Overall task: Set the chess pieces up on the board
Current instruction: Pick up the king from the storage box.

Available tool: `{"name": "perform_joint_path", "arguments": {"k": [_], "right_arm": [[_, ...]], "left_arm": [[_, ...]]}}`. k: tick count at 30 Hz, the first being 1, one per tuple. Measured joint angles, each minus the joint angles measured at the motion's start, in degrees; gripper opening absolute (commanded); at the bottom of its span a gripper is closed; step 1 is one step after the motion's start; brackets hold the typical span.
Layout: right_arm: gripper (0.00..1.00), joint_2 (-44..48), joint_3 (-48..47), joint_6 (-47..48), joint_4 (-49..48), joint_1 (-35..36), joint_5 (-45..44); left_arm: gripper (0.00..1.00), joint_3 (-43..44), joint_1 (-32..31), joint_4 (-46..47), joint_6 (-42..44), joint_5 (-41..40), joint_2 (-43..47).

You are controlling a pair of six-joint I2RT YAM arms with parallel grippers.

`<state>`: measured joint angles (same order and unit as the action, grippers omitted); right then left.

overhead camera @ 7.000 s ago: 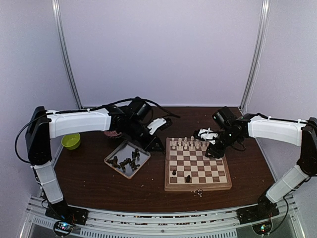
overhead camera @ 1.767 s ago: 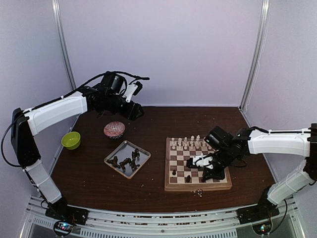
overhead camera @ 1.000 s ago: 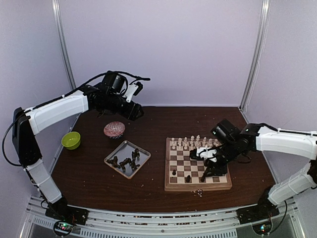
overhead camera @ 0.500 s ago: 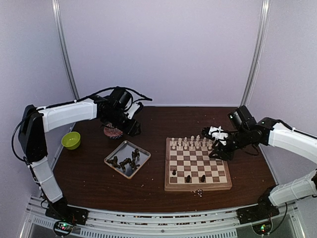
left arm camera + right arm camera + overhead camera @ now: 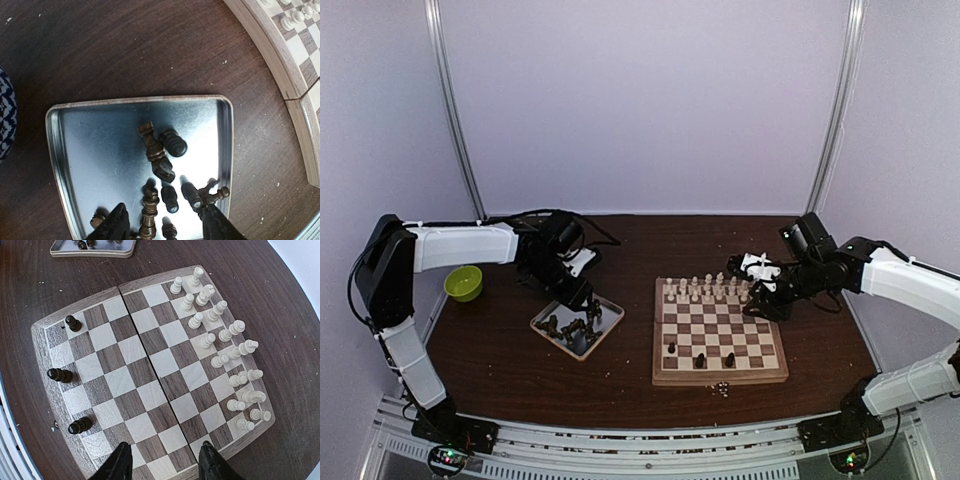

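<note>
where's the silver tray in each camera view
Top external: the tray lies left of the chessboard, at mid-table.
Left wrist: the tray fills the lower middle, with the chessboard at the top right.
Right wrist: only an edge of the tray shows, at the top left; the chessboard fills the centre.
Shared landmark: the chessboard.

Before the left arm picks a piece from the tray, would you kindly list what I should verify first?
1. Left gripper open above the tray: ok.
2. Dark pieces available in the tray: ok, several lie there.
3. One piece alone under that gripper: not ok, they lie crowded together.
4. Right gripper empty, above the board: ok.
5. Free squares on the board's near rows: ok, only three placed pieces there.
</note>
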<state>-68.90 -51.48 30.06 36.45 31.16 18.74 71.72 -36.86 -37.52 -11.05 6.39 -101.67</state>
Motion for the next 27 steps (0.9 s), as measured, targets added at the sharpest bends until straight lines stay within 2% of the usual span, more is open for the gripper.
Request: {"name": "perform_joint_path", "arguments": {"k": [7, 17, 27], "right_arm": [[0.46, 0.0, 0.0, 0.13, -0.22, 0.0, -0.74], [0.46, -0.81, 0.09, 0.22, -0.28, 0.0, -1.22], [0.46, -1.42, 0.13, 0.98, -0.26, 0.0, -2.08]], "left_arm": [[0.5, 1.53, 0.0, 0.55, 0.66, 0.24, -0.9], [0.37, 8.96, 0.0, 0.87, 2.73, 1.14, -8.33], [0.26, 10.19, 0.0, -0.44, 3.48, 1.53, -11.43]]}}
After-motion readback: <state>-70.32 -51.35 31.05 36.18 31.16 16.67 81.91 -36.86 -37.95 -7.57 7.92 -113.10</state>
